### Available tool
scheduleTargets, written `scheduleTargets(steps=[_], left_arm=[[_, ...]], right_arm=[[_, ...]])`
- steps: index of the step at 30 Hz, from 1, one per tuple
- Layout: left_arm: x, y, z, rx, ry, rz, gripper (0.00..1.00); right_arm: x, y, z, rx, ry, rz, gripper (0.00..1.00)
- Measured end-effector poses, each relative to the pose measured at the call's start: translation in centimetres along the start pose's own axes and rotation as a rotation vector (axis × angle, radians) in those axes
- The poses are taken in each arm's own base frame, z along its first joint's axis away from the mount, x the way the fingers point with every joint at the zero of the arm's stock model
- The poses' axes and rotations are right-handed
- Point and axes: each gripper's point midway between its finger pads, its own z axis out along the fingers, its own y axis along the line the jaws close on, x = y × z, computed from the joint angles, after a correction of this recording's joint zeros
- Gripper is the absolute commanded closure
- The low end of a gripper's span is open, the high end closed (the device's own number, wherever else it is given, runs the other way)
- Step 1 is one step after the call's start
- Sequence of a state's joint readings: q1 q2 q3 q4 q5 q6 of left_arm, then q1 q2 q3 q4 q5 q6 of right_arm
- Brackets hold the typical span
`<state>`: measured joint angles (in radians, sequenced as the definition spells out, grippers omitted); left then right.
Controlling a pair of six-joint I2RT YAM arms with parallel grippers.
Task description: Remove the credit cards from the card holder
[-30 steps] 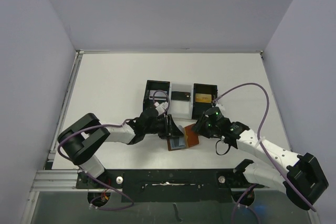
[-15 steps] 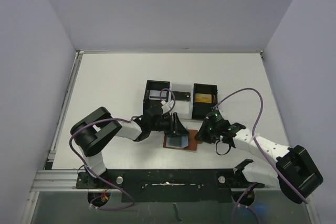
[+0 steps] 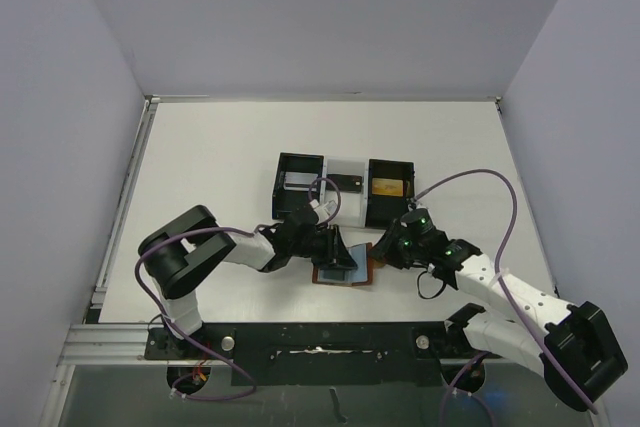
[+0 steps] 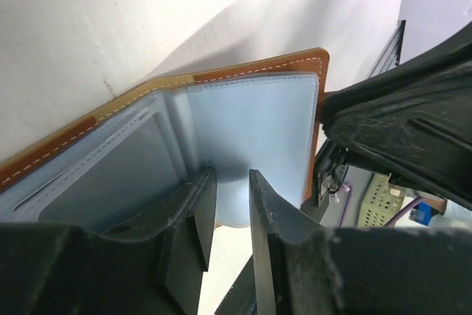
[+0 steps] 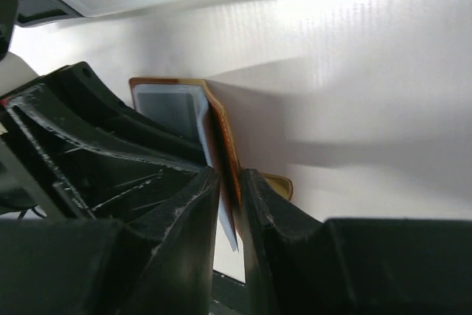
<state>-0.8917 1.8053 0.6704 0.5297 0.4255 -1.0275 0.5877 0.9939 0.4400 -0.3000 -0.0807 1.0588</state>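
on the table (image 3: 200, 167), just before the tray (image 3: 300, 158), the card holder (image 3: 345, 275) lies open between our arms, right gripper (image 5: 230, 182) clamped on its brown cover, left gripper (image 4: 232, 182) nearly closed about a pocket leaf; we judge we're opening it, and next we must pinch a card itself.

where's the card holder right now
In the top view the card holder sits open at centre, between the left gripper and right gripper, just in front of the tray.
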Motion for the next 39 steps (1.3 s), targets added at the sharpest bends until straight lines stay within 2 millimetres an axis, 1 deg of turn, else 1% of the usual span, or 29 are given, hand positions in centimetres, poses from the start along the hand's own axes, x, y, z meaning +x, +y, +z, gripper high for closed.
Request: scheduleTargets(steps=[3,4,6,7,12,14,16,19,24,27,29,31,33,36,39], left_arm=[[-0.1,0.2,-0.2,-0.024,-0.008,0.014,0.78],[-0.1,0.2,-0.3,-0.031,-0.013,0.018,0.78],[-0.2,0.4,-0.5,-0.046,-0.019,0.028,0.78],[-0.3,0.4,-0.4,-0.053,-0.02,0.032,0.78],[-1.1,-0.3,0.0,-0.077,-0.019,0.074,0.78],[-1.4,-0.6,0.2,-0.082,-0.026,0.091,0.78],[-1.4,-0.5,0.2,-0.093,-0.028,0.1,0.78],[-1.2,0.1,0.2,-0.123,-0.027,0.103,0.78],[-1.2,0.3,0.2,-0.131,-0.03,0.106,0.78],[-1.0,0.4,-0.1,-0.129,-0.037,0.107,0.78],[-0.7,0.6,-0.8,-0.134,-0.046,0.107,0.77],[-0.6,0.6,-1.7,-0.141,-0.065,0.11,0.77],[-0.8,0.3,-2.8,-0.145,-0.097,0.116,0.75],[-1.5,-0.5,-5.0,-0.144,-0.172,0.126,0.72],[-2.6,-1.0,-7.3,-0.153,-0.262,0.127,0.72]], right_arm=[[-0.4,1.1,-0.2,-0.035,-0.003,-0.007,0.86],[-0.4,1.4,-0.3,-0.047,-0.001,-0.009,0.85],[-0.5,2.1,-0.5,-0.063,0.002,-0.012,0.8],[-0.6,2.4,-0.7,-0.067,-0.001,-0.016,0.8],[-1.6,5.0,-1.9,-0.137,-0.031,-0.048,0.79],[-2.0,5.6,-2.2,-0.149,-0.04,-0.057,0.79],[-2.1,6.0,-2.1,-0.151,-0.039,-0.066,0.79],[-1.8,5.7,-1.3,-0.135,-0.014,-0.067,0.79],[-0.5,4.6,0.7,-0.081,0.063,-0.066,0.79],[0.3,3.4,2.0,-0.019,0.105,-0.073,0.79],[0.8,2.7,2.6,0.02,0.125,-0.083,0.77],[1.4,2.1,3.1,0.066,0.148,-0.102,0.72],[1.8,1.9,3.4,0.085,0.159,-0.12,0.69],[2.6,1.9,3.5,0.099,0.172,-0.156,0.61],[2.7,2.7,3.7,0.115,0.173,-0.203,0.57]])
